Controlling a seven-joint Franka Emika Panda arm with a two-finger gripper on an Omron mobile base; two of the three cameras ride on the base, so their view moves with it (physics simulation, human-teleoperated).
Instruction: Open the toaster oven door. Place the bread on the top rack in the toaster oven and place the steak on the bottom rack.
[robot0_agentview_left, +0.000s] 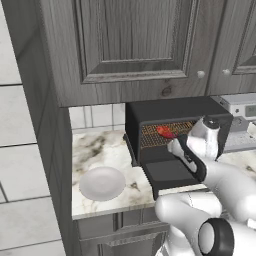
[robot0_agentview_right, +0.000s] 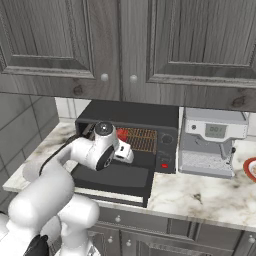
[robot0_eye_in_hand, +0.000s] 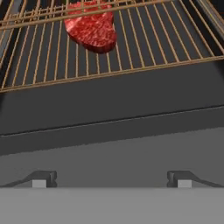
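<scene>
Gripper (robot0_eye_in_hand: 112, 179): you're looking at fingers spread wide with nothing between them, just the two dark tips poking up at the bottom of the hand view.
Toaster oven door (robot0_agentview_left: 170, 175): it's hanging fully open, lying flat right under your gripper and sticking out over the counter edge.
Toaster oven (robot0_agentview_right: 127, 112): it's sitting straight ahead of your gripper, mouth open, with the wrist hovering just in front of the opening.
Steak (robot0_eye_in_hand: 91, 28): it's resting on a rack just ahead of your fingertips, a bit off to the left in the hand view.
Rack (robot0_eye_in_hand: 144, 48): can't tell which of the two you're seeing; it's carrying the steak.
Plate (robot0_agentview_left: 102, 183): white one, sitting on the counter (robot0_agentview_left: 95, 147) well to the left of your gripper.
</scene>
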